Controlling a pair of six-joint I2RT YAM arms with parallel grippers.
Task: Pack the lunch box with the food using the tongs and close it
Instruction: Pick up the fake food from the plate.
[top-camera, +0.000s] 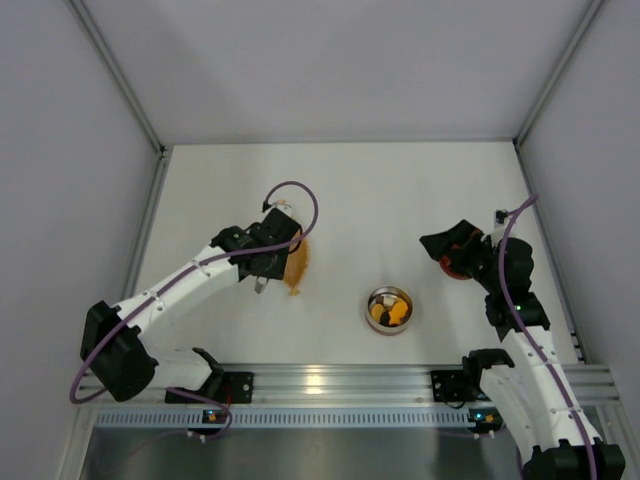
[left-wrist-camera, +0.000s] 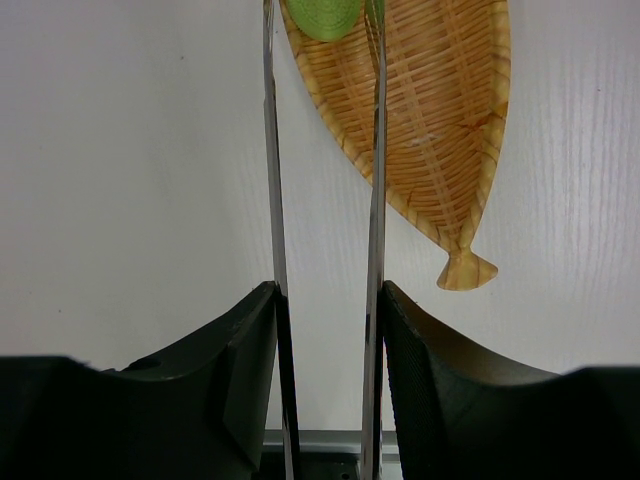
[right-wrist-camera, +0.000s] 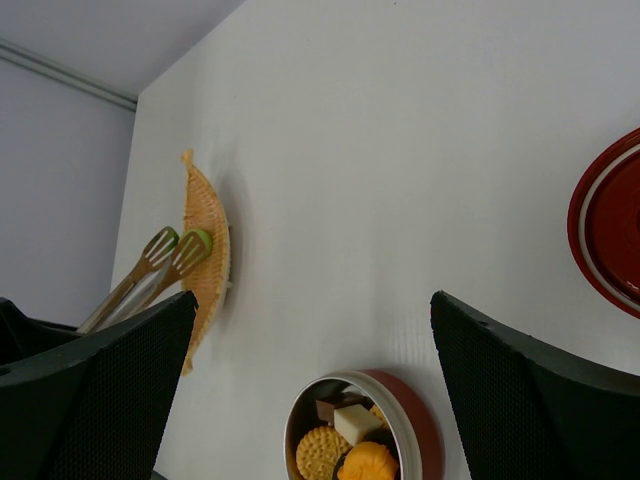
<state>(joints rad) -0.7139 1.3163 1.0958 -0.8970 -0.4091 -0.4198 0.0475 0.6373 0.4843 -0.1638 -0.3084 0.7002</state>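
Tongs of thin silver metal are gripped across both slim arms by the left gripper, whose jaws are closed on them at a narrow gap. Their slotted tips are held over a fish-shaped woven basket, left of centre on the white table. A round green piece is seen at the tips; whether it is pinched cannot be told.

The lunch box, a small, shallow round tin with a shiny silver rim, is set right of the basket and nearer the front edge, between the two arms. It stands uncovered. The food inside is seen as a pale cube, a brown block, a round biscuit and an orange piece, packed close together.

The red lid, ringed with a thin white line, is laid flat on the table, right of the tin and farther back. The right gripper is poised over it with jaws spread wide and nothing held.
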